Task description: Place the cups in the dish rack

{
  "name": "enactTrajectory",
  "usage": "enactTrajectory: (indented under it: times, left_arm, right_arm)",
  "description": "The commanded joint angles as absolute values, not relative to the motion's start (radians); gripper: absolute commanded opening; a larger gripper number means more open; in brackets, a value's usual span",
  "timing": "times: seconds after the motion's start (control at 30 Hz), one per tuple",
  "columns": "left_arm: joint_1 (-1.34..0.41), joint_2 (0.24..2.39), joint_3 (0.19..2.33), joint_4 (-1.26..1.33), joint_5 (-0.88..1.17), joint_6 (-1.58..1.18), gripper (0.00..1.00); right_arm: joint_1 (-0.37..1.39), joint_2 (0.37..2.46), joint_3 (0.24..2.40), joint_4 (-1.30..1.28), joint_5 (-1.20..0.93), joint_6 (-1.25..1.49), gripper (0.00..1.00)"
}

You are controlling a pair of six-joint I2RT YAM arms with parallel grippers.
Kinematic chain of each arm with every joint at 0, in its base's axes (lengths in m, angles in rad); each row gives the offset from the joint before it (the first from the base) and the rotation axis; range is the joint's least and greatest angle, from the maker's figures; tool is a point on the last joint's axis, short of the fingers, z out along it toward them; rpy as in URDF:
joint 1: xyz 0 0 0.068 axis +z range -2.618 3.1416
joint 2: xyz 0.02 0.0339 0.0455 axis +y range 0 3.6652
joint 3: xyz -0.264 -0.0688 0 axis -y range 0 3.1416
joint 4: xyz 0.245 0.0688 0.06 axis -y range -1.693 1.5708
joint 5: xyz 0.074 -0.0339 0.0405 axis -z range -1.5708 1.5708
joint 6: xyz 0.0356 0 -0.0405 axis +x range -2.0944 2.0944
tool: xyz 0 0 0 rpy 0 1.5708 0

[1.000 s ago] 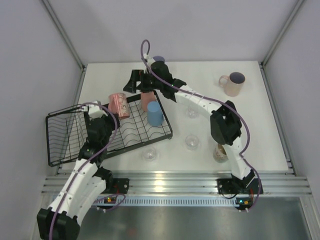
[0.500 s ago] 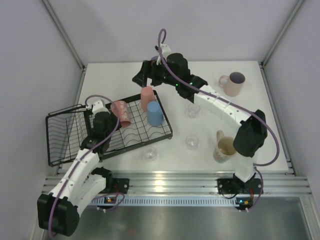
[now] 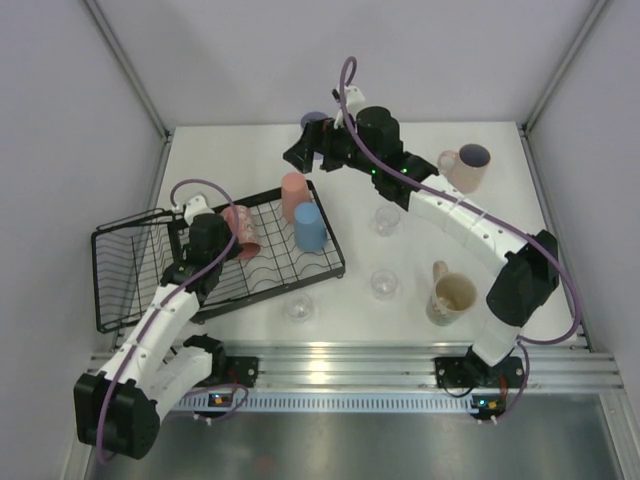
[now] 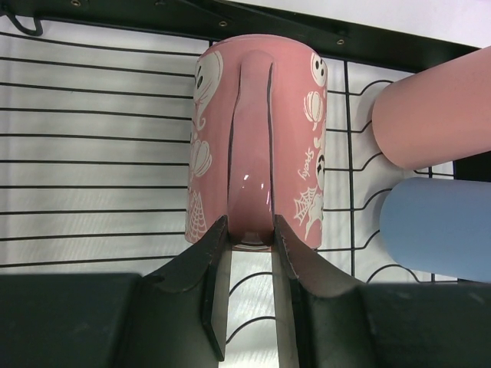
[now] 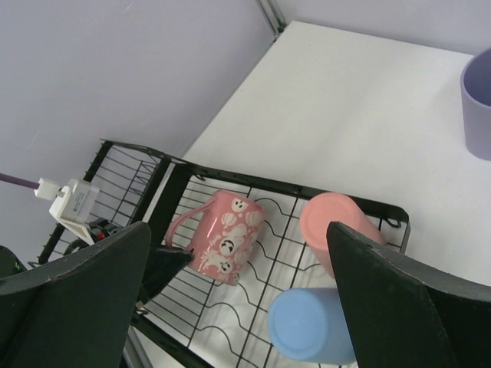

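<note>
The pink mug (image 4: 257, 146), printed with little white ghosts and webs, lies on its side on the wires of the dish rack (image 3: 270, 268), handle up and pointing back at the left gripper (image 4: 249, 230). That gripper is nearly closed, its two dark fingers pinched on either side of the handle's near end, so it has hold of the mug by the handle.

Just beside the mug, further along the rack, a salmon-pink tumbler (image 3: 293, 195) and a blue tumbler (image 3: 310, 227) stand mouth down, close to each other. The taller basket section at the rack's left end holds no cup.

The right gripper (image 3: 305, 152) hangs above the rack's far corner, fingers spread as wide as they go, with nothing between them. A lavender tumbler (image 5: 479, 111) stands on the tabletop (image 3: 520, 230) just beyond it.

Out on the tabletop, well apart from the rack, sit a pink mug with a dark inside (image 3: 465, 168) at the far right and a cream mug (image 3: 452, 297) near the right arm's base. Three clear glasses (image 3: 385, 218) (image 3: 384, 284) (image 3: 298, 308) stand between them and the rack, the last just off its near edge.
</note>
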State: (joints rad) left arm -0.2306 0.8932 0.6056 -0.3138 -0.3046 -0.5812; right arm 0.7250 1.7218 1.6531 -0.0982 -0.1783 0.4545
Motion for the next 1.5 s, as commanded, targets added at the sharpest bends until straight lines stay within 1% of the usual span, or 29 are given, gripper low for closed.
enactTrajectory:
  times: [0.0, 0.07, 0.13, 0.17, 0.3, 0.33, 0.43, 0.53, 0.57, 0.73, 0.87, 0.97, 1.03, 1.23, 1.37, 1.47]
  left_arm:
    - [-0.23, 0.882, 0.673, -0.224, -0.333, -0.61, 0.13]
    - [-0.23, 0.888, 0.672, -0.23, -0.333, -0.62, 0.14]
    - [-0.23, 0.899, 0.67, -0.232, -0.333, -0.627, 0.17]
    - [-0.23, 0.907, 0.672, -0.233, -0.333, -0.632, 0.21]
    - [-0.23, 0.916, 0.687, -0.262, -0.347, -0.629, 0.27]
    - [-0.23, 0.913, 0.692, -0.268, -0.354, -0.629, 0.31]
    - [-0.23, 0.919, 0.703, -0.291, -0.388, -0.632, 0.36]
    - [-0.23, 0.923, 0.718, -0.316, -0.391, -0.634, 0.39]
    - [-0.23, 0.925, 0.725, -0.321, -0.391, -0.635, 0.41]
    - [-0.23, 0.933, 0.775, -0.382, -0.414, -0.629, 0.47]
    - [-0.23, 0.997, 0.842, -0.458, -0.399, -0.614, 0.5]
    - [-0.229, 1.048, 0.897, -0.536, -0.376, -0.614, 0.56]
    - [-0.229, 1.092, 0.961, -0.584, -0.367, -0.601, 0.66]
    - [-0.227, 1.239, 1.168, -0.767, -0.319, -0.548, 0.67]
    - [-0.227, 1.321, 1.267, -0.866, -0.288, -0.511, 0.65]
    - [-0.224, 1.379, 1.34, -0.965, -0.31, -0.495, 0.65]
  right_arm:
    - [0.709, 1.649, 1.635, -0.046, -0.181, 0.443, 0.98]
    - [0.7, 1.634, 1.62, -0.041, -0.181, 0.443, 0.98]
    - [0.692, 1.631, 1.612, -0.038, -0.181, 0.445, 0.98]
    - [0.687, 1.628, 1.608, -0.04, -0.183, 0.446, 0.99]
    - [0.672, 1.608, 1.579, -0.031, -0.187, 0.448, 0.99]
    - [0.666, 1.6, 1.572, -0.022, -0.186, 0.446, 0.99]
    - [0.652, 1.592, 1.557, -0.017, -0.186, 0.452, 0.99]
    - [0.637, 1.582, 1.545, -0.012, -0.192, 0.463, 0.99]
    - [0.634, 1.578, 1.537, -0.011, -0.193, 0.462, 0.99]
    - [0.62, 1.548, 1.513, -0.009, -0.196, 0.462, 0.99]
    - [0.611, 1.528, 1.488, -0.009, -0.199, 0.462, 0.99]
    - [0.603, 1.511, 1.47, 0.02, -0.201, 0.462, 0.99]
    - [0.597, 1.496, 1.462, 0.017, -0.202, 0.454, 0.99]
    - [0.571, 1.437, 1.416, 0.017, -0.207, 0.442, 0.99]
    - [0.552, 1.411, 1.404, 0.003, -0.224, 0.436, 0.99]
    - [0.538, 1.384, 1.391, 0.003, -0.236, 0.428, 0.99]
